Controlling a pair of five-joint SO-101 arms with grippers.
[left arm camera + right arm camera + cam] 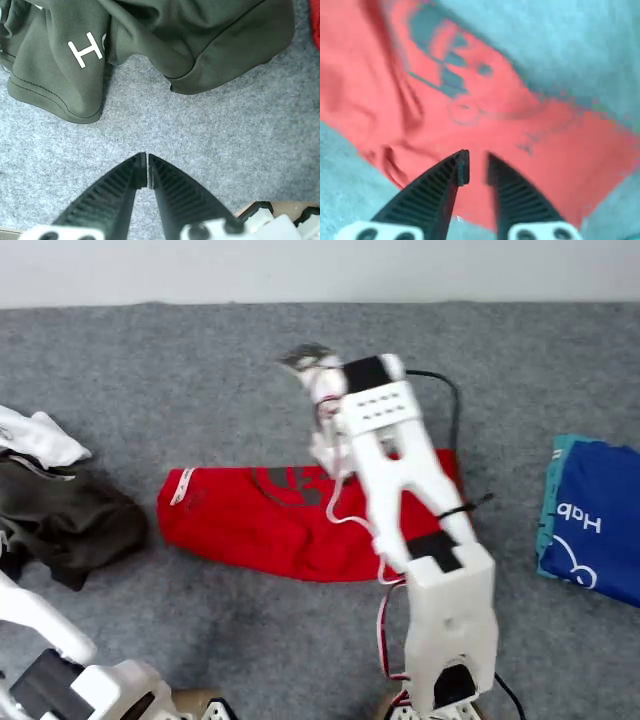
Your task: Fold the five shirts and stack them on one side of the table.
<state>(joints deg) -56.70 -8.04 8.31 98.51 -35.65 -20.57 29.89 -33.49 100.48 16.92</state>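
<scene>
High view over a grey counter (200,360): a red shirt (260,525) lies in the middle as a long, partly folded band, print facing up. The right arm stretches across the red shirt. Its pincer (476,170) hangs just above the cloth with a narrow gap between the tips, holding nothing. Off the red shirt's end nearer the left arm sits a crumpled dark olive shirt (70,525), with a white shirt (40,435) touching it. Off the red shirt's opposite end, well apart, a folded blue shirt (600,520) rests on a teal one (553,490). The left pincer (148,172) hovers over bare counter just beside the olive shirt, tips pressed together on nothing. The step in hand looks like finishing the red shirt's fold. Done well, the right pincer would widen, pinch 1 edge cleanly, and carry it over squarely so the edges line up.
</scene>
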